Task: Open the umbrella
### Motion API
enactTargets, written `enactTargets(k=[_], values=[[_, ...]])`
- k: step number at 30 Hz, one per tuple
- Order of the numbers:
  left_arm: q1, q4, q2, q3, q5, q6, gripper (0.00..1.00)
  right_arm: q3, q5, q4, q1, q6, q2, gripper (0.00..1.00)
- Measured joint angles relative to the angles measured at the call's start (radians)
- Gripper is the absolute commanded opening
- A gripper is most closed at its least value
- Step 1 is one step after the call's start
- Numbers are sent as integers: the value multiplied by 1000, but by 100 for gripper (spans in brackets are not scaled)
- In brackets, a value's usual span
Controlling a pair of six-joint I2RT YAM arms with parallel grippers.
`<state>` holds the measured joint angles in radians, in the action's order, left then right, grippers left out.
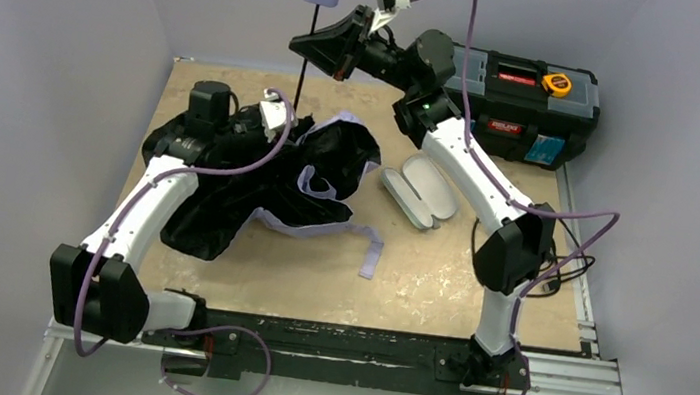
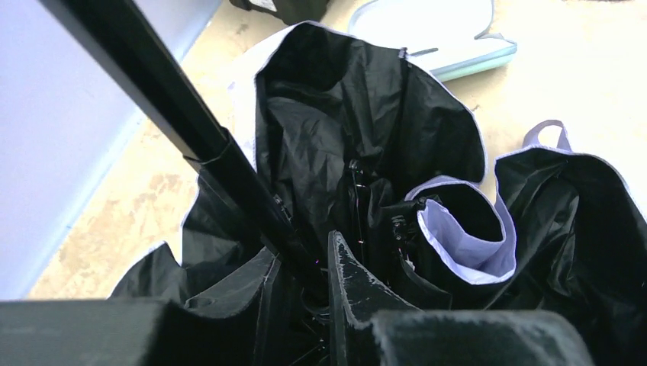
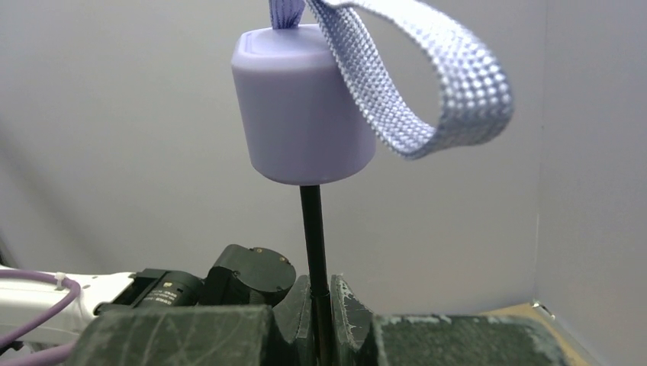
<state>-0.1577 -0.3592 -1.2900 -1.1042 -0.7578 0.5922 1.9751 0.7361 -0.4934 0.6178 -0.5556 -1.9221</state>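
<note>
Umbrella shaft [image 3: 311,229] stands pinched in right gripper [image 3: 321,301].

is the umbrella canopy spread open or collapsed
Collapsed. The canopy lies crumpled in black folds on the table, not spread. Only the shaft is extended, standing upright, with the right gripper shut on it below the handle.
</note>
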Motion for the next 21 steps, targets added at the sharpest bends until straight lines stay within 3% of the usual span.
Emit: enactTargets(k=[4, 8, 11, 21], values=[[0, 33, 2, 8, 11, 23, 12, 72, 10, 42, -5, -4, -32, 0], [13, 55, -5, 12, 22, 32, 25, 142, 19, 87, -21, -13, -69, 0], [32, 64, -22, 1, 18, 81, 26, 179, 3, 107, -29, -16, -89, 0], [68, 47, -121, -92, 3, 138, 37, 179, -65, 135, -53, -19, -90, 0]])
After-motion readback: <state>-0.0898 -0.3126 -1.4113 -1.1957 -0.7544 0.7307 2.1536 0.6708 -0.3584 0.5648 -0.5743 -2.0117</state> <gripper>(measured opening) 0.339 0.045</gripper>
